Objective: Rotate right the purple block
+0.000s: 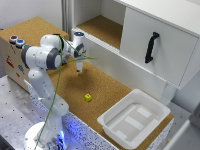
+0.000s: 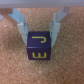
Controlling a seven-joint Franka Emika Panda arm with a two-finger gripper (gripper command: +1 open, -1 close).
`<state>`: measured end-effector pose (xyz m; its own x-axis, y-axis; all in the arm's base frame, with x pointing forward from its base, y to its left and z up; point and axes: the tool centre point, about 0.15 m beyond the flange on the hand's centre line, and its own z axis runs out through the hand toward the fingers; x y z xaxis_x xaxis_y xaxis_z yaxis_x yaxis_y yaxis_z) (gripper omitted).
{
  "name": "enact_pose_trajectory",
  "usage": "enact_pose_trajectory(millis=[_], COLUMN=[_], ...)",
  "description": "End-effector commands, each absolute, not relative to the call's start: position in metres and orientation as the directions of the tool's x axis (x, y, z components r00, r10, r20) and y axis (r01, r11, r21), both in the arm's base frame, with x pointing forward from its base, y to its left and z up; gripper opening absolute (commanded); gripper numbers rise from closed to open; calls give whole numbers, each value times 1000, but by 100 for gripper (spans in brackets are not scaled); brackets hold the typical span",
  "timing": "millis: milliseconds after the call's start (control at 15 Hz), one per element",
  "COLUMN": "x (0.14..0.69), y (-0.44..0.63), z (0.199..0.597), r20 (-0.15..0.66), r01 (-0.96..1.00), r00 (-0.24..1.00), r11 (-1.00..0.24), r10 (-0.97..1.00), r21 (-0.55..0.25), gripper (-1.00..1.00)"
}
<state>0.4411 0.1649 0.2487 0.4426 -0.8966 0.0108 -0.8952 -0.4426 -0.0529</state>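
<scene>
On the cork-topped bench [image 1: 107, 90], exterior view: I see a small yellow cube [image 1: 88, 97] lying alone on the open cork, well apart from the hand [image 1: 78, 70], toward the near edge. A white tray [image 1: 134, 118] sits at the bench's corner on the exterior view's right; nothing is visible inside beyond two pale raised panels on its floor. Behind the bench stands a white cabinet [image 1: 160, 42] with a black handle [image 1: 151, 47] on its door, and beside it an open cork-lined recess. On the exterior view's left a wooden box [image 1: 12, 57] carries two round buttons, red and blue as far as I can tell. A green cable [image 1: 57, 85] trails down along the white arm [image 1: 42, 57]. The hand hangs near the cabinet's lower front edge, its tip well above the cork. From here I cannot make out the purple block; the spot under the hand is too small and blurred.

Wrist view: the purple block [image 2: 39, 46] is held above the cork directly between the two pale fingers [image 2: 20, 25], one on each side of it. It is a very dark purple cube, nearly black, with yellow markings on its upper face, like letters, which I cannot read. The fingers stand part open, their pads against the block's sides. Nothing else crowds the block.
</scene>
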Motion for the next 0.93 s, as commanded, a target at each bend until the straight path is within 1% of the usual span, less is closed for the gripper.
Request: enact_pose_trajectory(millis=[0, 67, 133, 267, 400, 533, 667, 733, 800, 867], x=[455, 451, 446, 441, 444, 451, 454, 455, 455, 455], y=[170, 167, 163, 155, 152, 152, 152, 152, 153, 154], z=[247, 245, 242, 236, 234, 238, 232, 230, 229, 228], r20=[102, 116, 119, 114, 137, 172, 142, 135, 130, 131], r01=[-986, -992, -997, -1000, -1000, -1000, -1000, -1000, -1000, -1000], r00=[168, 124, 76, 10, 7, 12, 5, 3, 4, 9], r11=[-166, -125, -79, -12, -7, -12, -6, -3, -4, -9], r10=[-980, -985, -990, -993, -991, -985, -990, -991, -991, -991], r21=[31, -1, -17, -17, 2, 1, -8, 0, 1, 5], gripper=[-100, -100, -100, -100, -100, -100, -100, -100, 100, 100])
